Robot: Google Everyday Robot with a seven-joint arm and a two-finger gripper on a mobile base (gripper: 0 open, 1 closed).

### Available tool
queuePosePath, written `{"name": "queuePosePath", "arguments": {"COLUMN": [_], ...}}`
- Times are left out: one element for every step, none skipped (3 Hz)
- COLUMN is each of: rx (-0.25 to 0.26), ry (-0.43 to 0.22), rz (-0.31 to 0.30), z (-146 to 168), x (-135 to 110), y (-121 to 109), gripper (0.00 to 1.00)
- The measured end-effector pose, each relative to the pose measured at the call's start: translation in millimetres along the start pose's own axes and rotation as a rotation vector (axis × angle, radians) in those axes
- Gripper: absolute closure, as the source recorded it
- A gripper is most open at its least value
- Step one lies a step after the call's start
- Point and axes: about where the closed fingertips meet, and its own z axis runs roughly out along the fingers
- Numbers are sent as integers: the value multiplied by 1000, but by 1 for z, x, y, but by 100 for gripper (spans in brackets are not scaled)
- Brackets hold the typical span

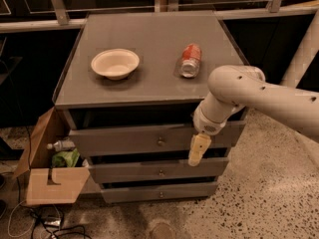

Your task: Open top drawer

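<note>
We see the gripper hanging before the top drawer, right of its knob. Whether it is open or closed, we cannot tell.

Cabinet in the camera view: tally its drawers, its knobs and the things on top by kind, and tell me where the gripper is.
Drawers: 3 (top drawer, middle drawer, bottom drawer)
Knobs: 3
Bowls: 1
Cans: 1
Total: 8
The gripper hangs in front of the top drawer, right of its knob.
</note>
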Motion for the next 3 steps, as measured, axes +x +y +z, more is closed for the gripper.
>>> {"name": "queuePosePath", "arguments": {"rx": [-21, -61, -61], "ry": [22, 41, 41], "rz": [10, 23, 23], "z": [14, 27, 24], "x": [5, 15, 14], "y": [2, 24, 23], "gripper": [0, 0, 0]}}
